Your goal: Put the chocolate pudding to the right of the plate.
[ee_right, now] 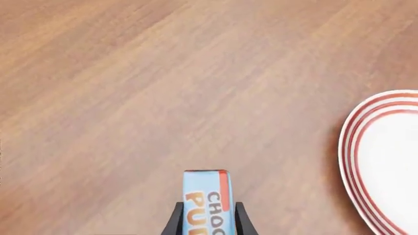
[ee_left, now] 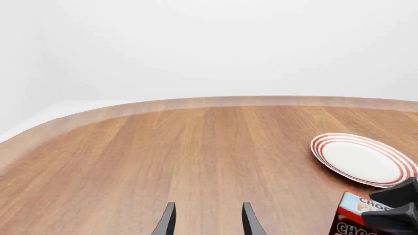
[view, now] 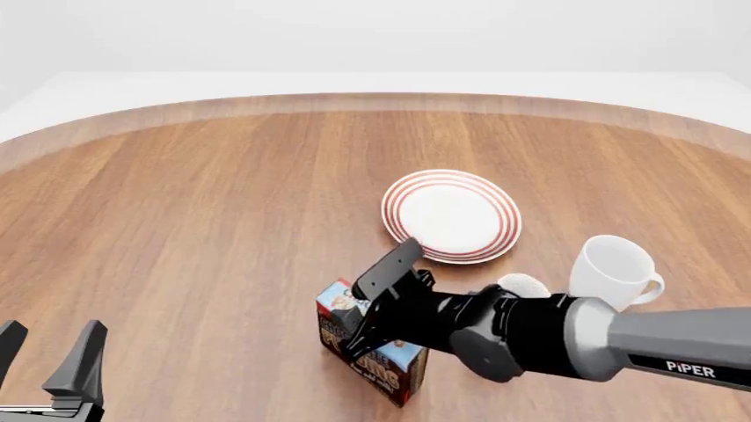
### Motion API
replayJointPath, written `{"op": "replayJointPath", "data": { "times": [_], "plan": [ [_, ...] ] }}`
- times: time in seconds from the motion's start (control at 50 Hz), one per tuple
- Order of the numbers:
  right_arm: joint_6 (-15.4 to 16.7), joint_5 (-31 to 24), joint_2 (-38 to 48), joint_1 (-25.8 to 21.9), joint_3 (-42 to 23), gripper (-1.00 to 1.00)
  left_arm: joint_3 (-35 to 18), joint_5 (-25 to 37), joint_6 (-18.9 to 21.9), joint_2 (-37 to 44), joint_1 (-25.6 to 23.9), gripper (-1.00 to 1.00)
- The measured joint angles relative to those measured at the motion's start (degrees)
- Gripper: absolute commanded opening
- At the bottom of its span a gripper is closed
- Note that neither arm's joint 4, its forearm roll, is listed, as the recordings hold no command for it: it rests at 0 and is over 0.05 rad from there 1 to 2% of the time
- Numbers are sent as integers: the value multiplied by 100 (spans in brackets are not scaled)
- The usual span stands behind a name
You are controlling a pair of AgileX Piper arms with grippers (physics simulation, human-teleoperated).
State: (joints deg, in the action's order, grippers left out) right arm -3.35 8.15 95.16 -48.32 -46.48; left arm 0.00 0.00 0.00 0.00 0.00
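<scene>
The chocolate pudding (view: 393, 362), a small carton with a light blue top and dark brown sides, stands near the table's front, in front of and slightly left of the plate (view: 452, 215). My right gripper (view: 368, 318) is shut on it. In the right wrist view both fingers (ee_right: 176, 218) press against the sides of the pudding (ee_right: 207, 193), with the plate (ee_right: 392, 161) beside it. My left gripper (view: 49, 352) is open with nothing in it at the front left. The left wrist view shows its open fingertips (ee_left: 167, 219), the plate (ee_left: 359, 159), the pudding (ee_left: 353, 215) and the right gripper (ee_left: 397, 208).
A plain white mug (view: 613, 268) stands to the right of the plate, close to my right arm (view: 551, 338). A pale round thing (view: 523, 285) shows just behind the arm, mostly hidden. The table's curved far edge (view: 375, 98) runs across the back.
</scene>
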Motion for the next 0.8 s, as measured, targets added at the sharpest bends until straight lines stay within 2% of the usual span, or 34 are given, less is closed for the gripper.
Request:
{"op": "replayJointPath", "data": {
  "times": [0.18, 0.4, 0.56, 0.8],
  "plan": [
    [196, -524, -612, 198, -361, -100, 0, 0, 0, 0, 0, 100],
    [583, -1461, -1424, 633, -1389, -100, 0, 0, 0, 0, 0, 100],
    [807, -2151, -1515, 1255, -2609, -100, 0, 0, 0, 0, 0, 100],
    [919, -2936, -868, 2483, -4579, -100, 0, 0, 0, 0, 0, 100]
  ]
}}
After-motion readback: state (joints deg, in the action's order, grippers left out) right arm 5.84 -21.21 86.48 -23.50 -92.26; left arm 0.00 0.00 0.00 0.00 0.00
